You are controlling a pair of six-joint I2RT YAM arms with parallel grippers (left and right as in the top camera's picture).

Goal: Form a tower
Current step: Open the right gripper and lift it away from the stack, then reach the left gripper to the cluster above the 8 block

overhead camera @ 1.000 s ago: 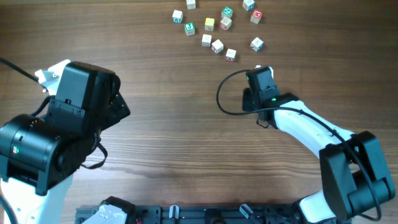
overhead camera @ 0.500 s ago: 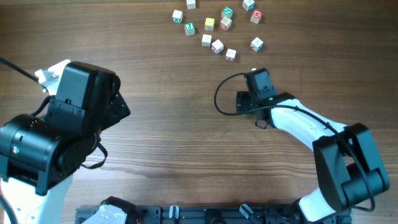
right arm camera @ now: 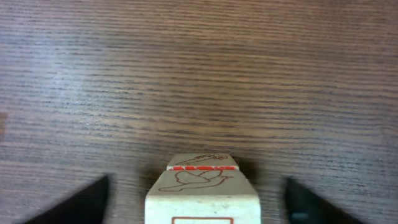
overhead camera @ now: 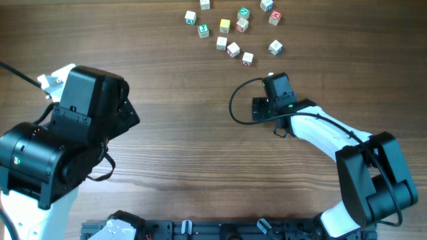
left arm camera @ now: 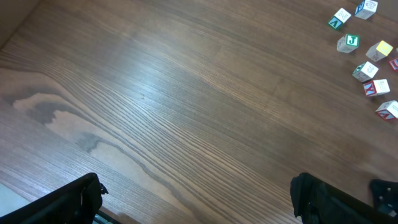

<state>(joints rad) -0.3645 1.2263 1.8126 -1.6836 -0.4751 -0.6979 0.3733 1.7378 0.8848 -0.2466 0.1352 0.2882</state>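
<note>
Right, your right gripper (right arm camera: 198,194) stands spread wide either side of the tower (right arm camera: 202,180), touching nothing; your left gripper (left arm camera: 199,202) hangs spread and empty. Placement looks done, so next lift straight up without nudging it, then fetch from the loose cubes (overhead camera: 233,49) beyond

We see bright, even light from above, a pale sheen on the brown wood-grain table (left arm camera: 155,81) in the left wrist view, and a dark shadow around the softly blurred pale wooden letter-cube tower (right arm camera: 202,186) in the right wrist view.
</note>
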